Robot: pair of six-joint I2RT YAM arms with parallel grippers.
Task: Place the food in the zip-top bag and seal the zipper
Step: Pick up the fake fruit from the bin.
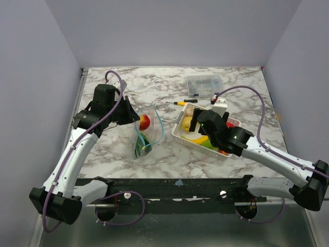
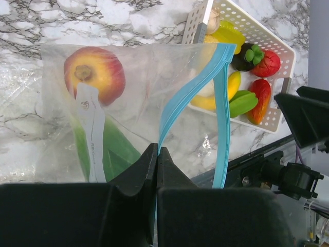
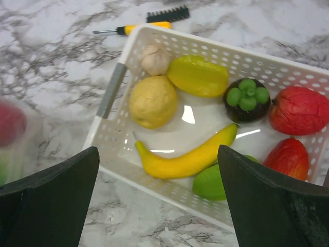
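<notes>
My left pincer (image 2: 156, 154) is clamped tight on the zipper (image 2: 190, 92), low centre of its wrist view, pinching the light-blue strip where its two runs part; the zip-top bag (image 2: 144, 77) spreads up and left from there, held up over the marble with its mouth gaping toward the right; inside it I see a red-yellow fruit (image 2: 95, 74) at upper left and a green piece (image 2: 115, 149) below it.

My right pincer (image 3: 157, 154) stands wide open and holds nothing, hovering over the white basket (image 3: 231, 51), which fills the right of its view; directly under the jaws lies the banana (image 3: 185, 157), a round yellow fruit (image 3: 153, 101) just above it, and a dark mangosteen (image 3: 248, 99) and red pieces (image 3: 299, 109) further right.

I judge the bag thin, limp and slippery, so its mouth would likely sag shut if I let go; the strip looks like its only firm hold. The food looks light, hard and smooth; I would take the banana across its middle, since the rounder pieces may squirt out of the fingers.
</notes>
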